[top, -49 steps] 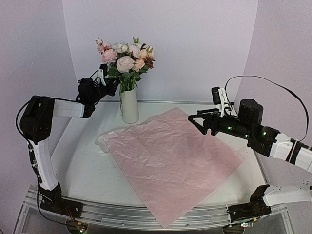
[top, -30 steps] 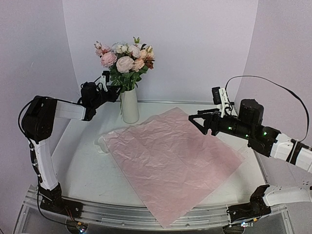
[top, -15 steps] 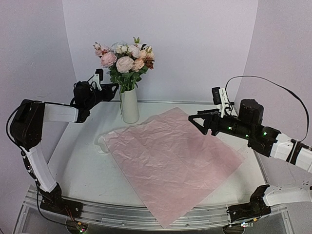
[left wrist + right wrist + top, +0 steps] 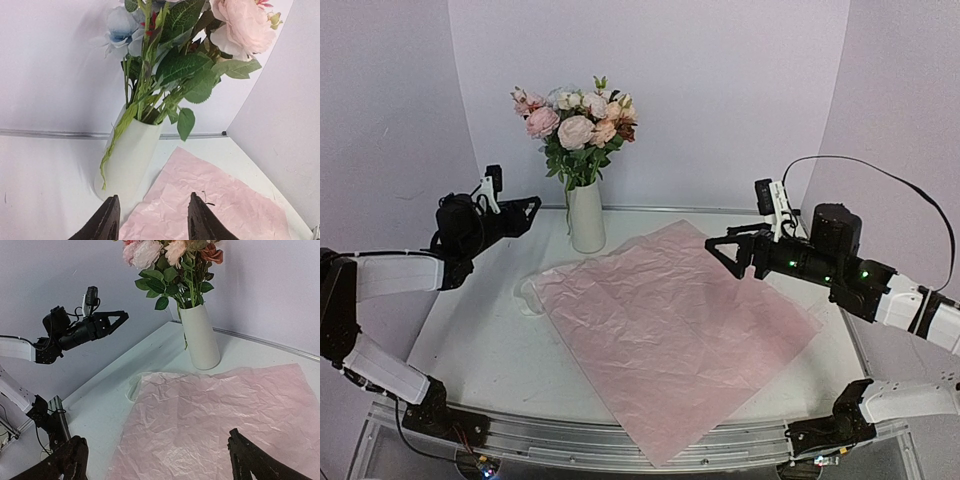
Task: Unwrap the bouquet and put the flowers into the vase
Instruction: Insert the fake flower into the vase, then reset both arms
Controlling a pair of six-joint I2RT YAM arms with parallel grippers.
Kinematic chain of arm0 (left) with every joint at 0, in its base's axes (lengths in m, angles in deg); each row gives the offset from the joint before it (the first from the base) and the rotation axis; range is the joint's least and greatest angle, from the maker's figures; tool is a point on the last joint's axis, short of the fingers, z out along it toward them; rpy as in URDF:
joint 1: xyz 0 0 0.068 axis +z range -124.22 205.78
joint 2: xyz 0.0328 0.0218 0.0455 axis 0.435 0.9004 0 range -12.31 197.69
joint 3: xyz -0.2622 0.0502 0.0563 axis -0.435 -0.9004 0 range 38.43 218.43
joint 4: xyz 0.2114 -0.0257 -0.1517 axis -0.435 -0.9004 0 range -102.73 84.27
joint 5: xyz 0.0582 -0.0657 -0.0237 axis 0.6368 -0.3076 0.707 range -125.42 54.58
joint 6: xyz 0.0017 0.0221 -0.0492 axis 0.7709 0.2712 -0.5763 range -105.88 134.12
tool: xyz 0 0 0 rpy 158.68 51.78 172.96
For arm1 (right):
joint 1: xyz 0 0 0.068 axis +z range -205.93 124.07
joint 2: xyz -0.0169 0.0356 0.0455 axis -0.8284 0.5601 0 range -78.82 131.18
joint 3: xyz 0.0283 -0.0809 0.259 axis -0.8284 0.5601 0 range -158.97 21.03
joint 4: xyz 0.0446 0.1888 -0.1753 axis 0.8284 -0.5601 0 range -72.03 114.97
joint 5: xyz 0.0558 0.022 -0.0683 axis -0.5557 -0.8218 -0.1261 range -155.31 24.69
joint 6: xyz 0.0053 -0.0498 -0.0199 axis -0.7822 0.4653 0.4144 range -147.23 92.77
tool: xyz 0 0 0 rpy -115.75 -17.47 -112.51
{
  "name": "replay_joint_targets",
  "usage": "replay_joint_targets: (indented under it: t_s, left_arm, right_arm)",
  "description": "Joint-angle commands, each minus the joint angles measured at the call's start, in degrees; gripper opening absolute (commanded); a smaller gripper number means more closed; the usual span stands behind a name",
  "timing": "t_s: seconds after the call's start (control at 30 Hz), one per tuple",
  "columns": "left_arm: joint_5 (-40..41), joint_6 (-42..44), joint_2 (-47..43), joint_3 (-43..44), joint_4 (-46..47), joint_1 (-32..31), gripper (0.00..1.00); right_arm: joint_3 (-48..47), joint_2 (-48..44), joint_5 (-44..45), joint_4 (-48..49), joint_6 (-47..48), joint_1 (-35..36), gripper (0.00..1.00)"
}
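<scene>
Upper centre of top view: the flowers point(image 4: 578, 125) are seen upright in the vase point(image 4: 586, 215), just right of the left gripper point(image 4: 532, 207), which is parted and empty.
Left wrist view: the vase is seen left of centre, axis slanted.
Right wrist view: the right gripper point(image 4: 159, 460) is spread wide and empty over the pink paper point(image 4: 225, 405), with the vase well apart at top centre.

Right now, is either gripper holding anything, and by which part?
Nothing is held. The left gripper is open and apart from the vase; the right gripper is open and empty above the pink paper.
</scene>
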Motion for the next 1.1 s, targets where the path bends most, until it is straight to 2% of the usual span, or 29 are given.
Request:
replay_joint_targets:
  t_s: [0.0, 0.07, 0.2, 0.27, 0.37, 0.5, 0.67, 0.83, 1.07]
  left_arm:
    - [0.44, -3.57, -6.32, -4.91, -1.90, -0.22, 0.51]
    - [-0.24, -4.52, -8.21, -6.82, -2.65, -0.20, 0.59]
    - [-1.17, -6.61, -10.56, -10.29, -3.75, -0.19, 0.87]
    - [-1.60, -7.26, -11.05, -11.43, -4.00, -0.20, 0.98]
    - [-2.68, -7.34, -11.40, -12.68, -4.17, -0.19, 1.00]
    - [-4.48, -5.32, -11.93, -13.51, -4.28, -0.23, 1.00]
    - [-4.50, -4.23, -13.31, -15.23, -4.53, -0.25, 1.00]
    - [-3.24, -4.05, -14.98, -16.78, -5.35, -0.22, 1.00]
    - [-2.55, 0.43, -18.14, -18.55, -6.77, -0.19, 0.99]
  right_arm:
    - [-0.91, -0.53, -0.33, 1.31, 1.23, 0.19, 0.98]
    - [-0.30, -0.31, 0.12, 1.29, 1.55, 0.19, 0.98]
    - [1.62, -0.32, 2.43, 1.60, 2.60, 0.21, 0.98]
    - [3.56, -0.57, 3.59, 3.04, 3.69, 0.19, 0.98]
    - [6.28, 0.61, 8.36, 5.20, 5.01, 0.19, 0.98]
    - [7.82, 1.78, 8.90, 5.45, 8.17, 0.19, 0.98]
    - [9.31, 1.93, 10.93, 5.93, 7.74, 0.19, 0.98]
    - [6.15, 3.80, 7.93, -0.01, 8.50, 0.19, 0.98]
    - [5.40, 5.18, 10.15, -0.35, 9.23, 0.20, 0.98]
